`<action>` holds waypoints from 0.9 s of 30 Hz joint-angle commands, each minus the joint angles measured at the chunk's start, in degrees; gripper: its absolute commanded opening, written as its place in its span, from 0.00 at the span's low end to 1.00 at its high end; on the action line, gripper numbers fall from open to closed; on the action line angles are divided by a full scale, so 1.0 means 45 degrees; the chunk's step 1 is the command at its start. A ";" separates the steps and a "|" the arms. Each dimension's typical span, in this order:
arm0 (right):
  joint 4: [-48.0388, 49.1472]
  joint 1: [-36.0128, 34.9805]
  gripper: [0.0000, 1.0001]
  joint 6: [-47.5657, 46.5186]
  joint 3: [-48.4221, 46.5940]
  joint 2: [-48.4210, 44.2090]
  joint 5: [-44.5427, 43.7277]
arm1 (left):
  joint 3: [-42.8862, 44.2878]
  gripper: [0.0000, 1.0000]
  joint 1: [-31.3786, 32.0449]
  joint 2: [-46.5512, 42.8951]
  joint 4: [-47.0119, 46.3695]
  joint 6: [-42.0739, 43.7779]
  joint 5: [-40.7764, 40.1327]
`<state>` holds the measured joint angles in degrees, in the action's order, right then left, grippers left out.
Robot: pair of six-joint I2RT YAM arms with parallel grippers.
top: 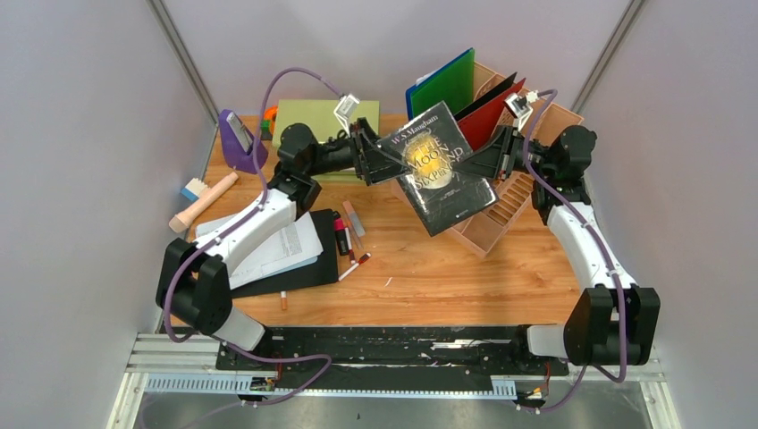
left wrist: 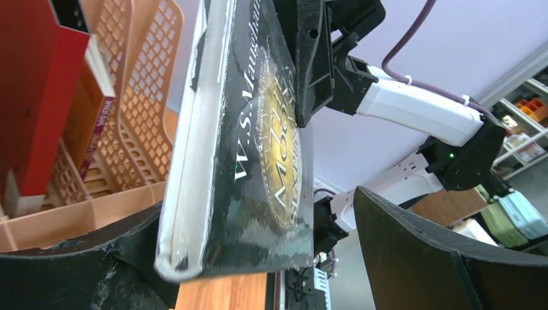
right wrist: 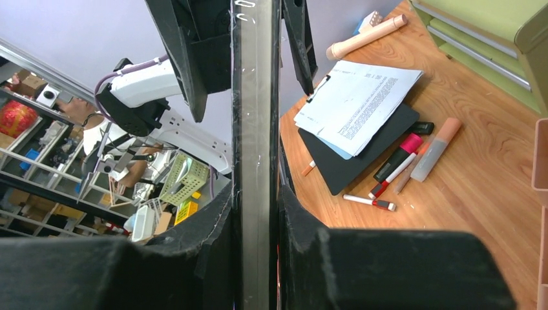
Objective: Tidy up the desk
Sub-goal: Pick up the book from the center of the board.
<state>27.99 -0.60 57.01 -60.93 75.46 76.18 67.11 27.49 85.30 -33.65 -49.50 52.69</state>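
tabletop (top: 429, 277): wide rectangle, orange-brown wood-grain laminate, spanning beneath both arms, black-and-silver rail on its near edge.
organiser rack (top: 501, 214): peach lattice plastic, slotted, at the far right, holding upright folders.
book (top: 435, 170): flat, glossy black cover with a gold disc, lettered "w.s. maugham", held tilted in the air above the tabletop.
drawer chest (top: 326, 116): olive green, boxy, at the far edge.
clipboard (top: 299, 264): black, under printed sheets.
right pincer (top: 489, 161): clamped flat on the book's edge.
left pincer (top: 380, 150): spread around the opposite edge, one finger touching, the other off the cover.
marker (top: 341, 237): pink and black, cylindrical.
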 commanded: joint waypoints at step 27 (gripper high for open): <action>0.1577 0.0446 0.00 -0.0021 0.1371 -0.0587 -0.0937 | -0.0264 0.18 0.0710 0.1781 -0.6078 -0.4109 0.0474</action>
<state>35.05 0.91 59.27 -55.09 75.40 75.92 61.43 29.61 93.03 -54.19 -66.43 53.49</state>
